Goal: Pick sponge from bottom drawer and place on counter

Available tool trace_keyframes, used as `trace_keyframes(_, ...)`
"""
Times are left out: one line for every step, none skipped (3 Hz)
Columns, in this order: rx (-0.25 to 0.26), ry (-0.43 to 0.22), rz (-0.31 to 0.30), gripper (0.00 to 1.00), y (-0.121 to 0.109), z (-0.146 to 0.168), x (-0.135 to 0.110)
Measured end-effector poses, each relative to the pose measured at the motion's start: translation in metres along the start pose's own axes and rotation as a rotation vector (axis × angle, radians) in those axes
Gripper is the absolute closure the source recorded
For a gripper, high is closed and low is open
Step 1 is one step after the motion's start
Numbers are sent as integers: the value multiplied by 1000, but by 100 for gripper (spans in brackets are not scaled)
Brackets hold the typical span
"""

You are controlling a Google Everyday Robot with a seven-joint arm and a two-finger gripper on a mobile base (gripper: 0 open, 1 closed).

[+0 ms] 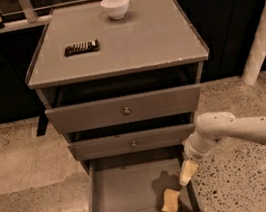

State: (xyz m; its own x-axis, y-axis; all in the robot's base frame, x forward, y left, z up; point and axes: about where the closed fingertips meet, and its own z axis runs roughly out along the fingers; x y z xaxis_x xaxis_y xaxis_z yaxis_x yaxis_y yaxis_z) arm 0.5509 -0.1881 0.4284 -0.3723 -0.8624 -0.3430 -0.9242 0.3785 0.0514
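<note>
A white bowl [115,6] stands well behind a dark bar [81,47] with pale markings.

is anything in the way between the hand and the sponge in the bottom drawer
Nothing visible does. The hand hangs just above and to the right of the sponge. The sponge lies alone near the front right corner of the open bottom drawer, with only open air between them.

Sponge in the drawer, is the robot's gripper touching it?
Cannot tell. The camera view shows the gripper over the bottom drawer, its tip right by the sponge; no clear gap or contact.
</note>
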Motion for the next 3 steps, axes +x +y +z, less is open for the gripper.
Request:
trace_keyframes(-40,-8,50,0,-8,67,28)
trace_keyframes(-78,-1,102,0,-23,142,48)
trace_keyframes(-78,-1,102,0,-23,142,48)
